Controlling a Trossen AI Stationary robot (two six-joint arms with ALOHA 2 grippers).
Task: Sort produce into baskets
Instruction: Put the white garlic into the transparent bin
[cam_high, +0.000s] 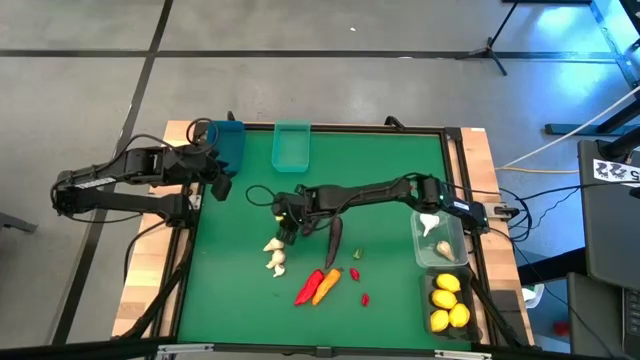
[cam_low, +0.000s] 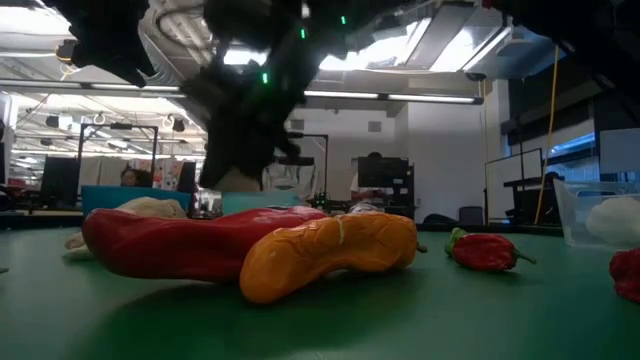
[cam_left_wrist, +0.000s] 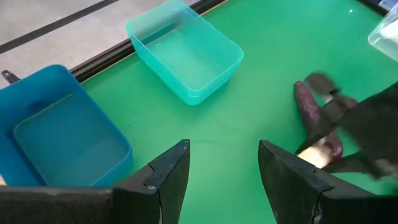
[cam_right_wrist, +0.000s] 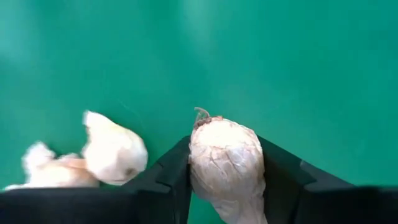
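Note:
My right gripper is shut on a cream-white garlic bulb over the middle of the green mat. Three more garlic bulbs lie on the mat beside it. A long red chili and an orange chili lie toward the near edge, and a dark purple eggplant lies by my right arm. My left gripper hangs open with nothing between its fingers, near the blue bin at the far left. My right gripper pinches the garlic bulb by its two opposite sides between the two fingers. The fingers slant down from the table's right side. The bulb's tufted end points away from the wrist. In the low view the bulb hangs clear of the mat.
A teal bin stands at the far edge next to the blue one. At the right, a clear bin holds garlic and a dark grey bin holds yellow lemons. Small red chilies and a tiny green bit lie near the middle.

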